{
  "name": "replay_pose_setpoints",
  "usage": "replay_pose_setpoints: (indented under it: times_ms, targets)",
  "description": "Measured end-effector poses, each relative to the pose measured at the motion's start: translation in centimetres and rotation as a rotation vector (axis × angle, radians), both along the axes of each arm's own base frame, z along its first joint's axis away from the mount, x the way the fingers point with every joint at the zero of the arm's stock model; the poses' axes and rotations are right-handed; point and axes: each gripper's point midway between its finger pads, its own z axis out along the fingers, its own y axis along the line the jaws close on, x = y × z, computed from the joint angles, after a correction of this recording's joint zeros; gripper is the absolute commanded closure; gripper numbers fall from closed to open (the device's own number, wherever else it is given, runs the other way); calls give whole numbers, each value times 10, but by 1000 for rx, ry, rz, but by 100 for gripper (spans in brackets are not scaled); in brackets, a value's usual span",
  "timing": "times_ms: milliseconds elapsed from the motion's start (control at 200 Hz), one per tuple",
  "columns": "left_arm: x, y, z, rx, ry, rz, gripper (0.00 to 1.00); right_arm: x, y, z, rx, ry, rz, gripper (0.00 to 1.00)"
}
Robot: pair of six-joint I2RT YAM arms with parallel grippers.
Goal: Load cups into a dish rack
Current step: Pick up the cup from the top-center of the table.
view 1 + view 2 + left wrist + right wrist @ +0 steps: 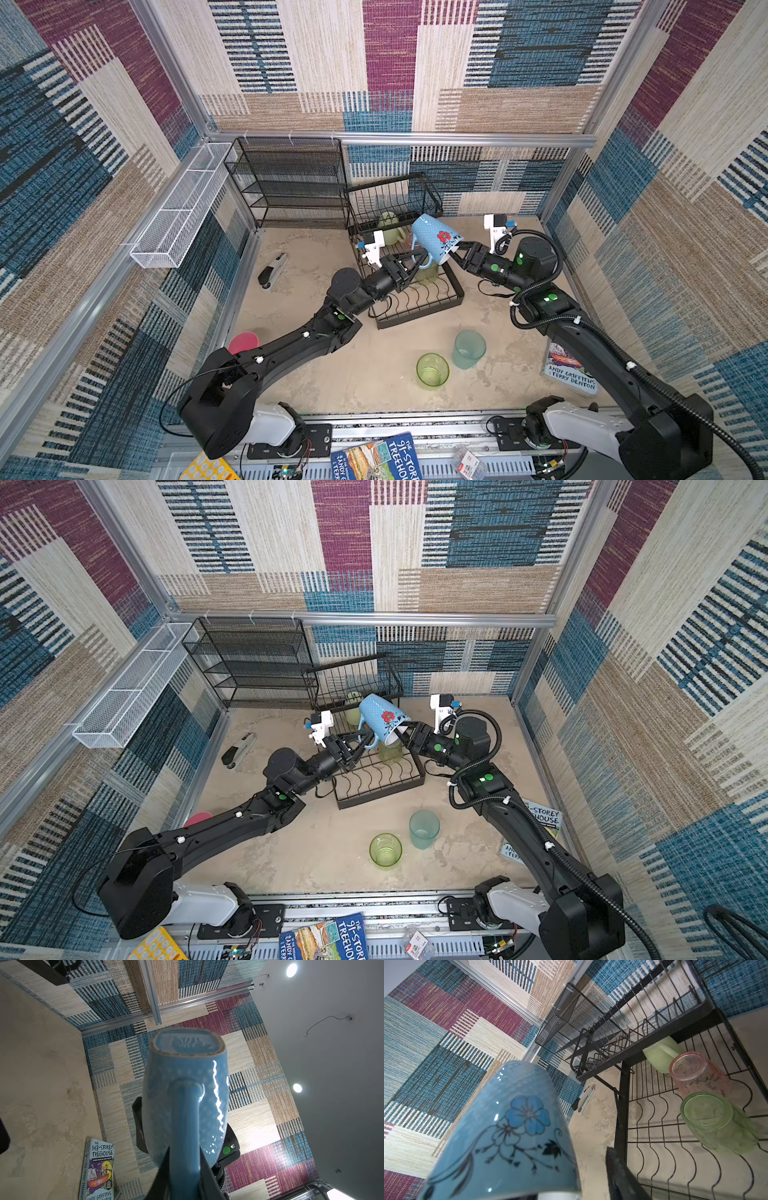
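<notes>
Blue mug: the blue mug hung in the air over the lower tray of the dish rack, in front of its raised basket, touching no wire that showed.
Long axis: tilted, with the base up and toward the back wall and the mouth down toward the right arm; the handle pointed at the left arm.
Left pincer: the left pincer was clamped on the mug's handle, one finger on each side.
Right pincer: the right pincer sat at the mug's rim with its jaws apart. The one finger in the right wrist view stood clear of the mug wall, and the other was hidden.
Nearer arm: both were at the mug, but only the left one gripped it.
Lower tray: it held a pale green mug, a pink glass and a green glass, all bottom up in a row.
Raised basket: no cup showed in it.
Table: a second green glass and a teal glass stood near each other, and a pink cup lay half hidden by the left arm.
Coming move, as a judgement: the left arm alone would likely lower the mug mouth down into the free wavy slots beside the green glass, so the handle grip had to hold against the tilt.
</notes>
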Motion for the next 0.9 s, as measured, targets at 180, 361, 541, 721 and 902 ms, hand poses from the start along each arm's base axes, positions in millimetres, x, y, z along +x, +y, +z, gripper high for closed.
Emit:
replay_pose_setpoints:
  times_ms: [180,361,541,721,902]
  targets:
    - [-2,9,-5,88,-35,53,100,0,0,-4,-14,1,-1,38]
    - [-4,21,-17,199,-53,121,100,-5,-4,-20,-59,12,-9,34]
    - [-2,35,-34,326,-60,195,100,-16,-13,-38,-134,3,-23,31]
    - [-1,49,-54,469,-77,264,100,-21,-25,-50,-217,-6,-70,31]
    - [-3,58,-75,604,-115,309,100,-19,-34,-55,-265,-11,-115,33]
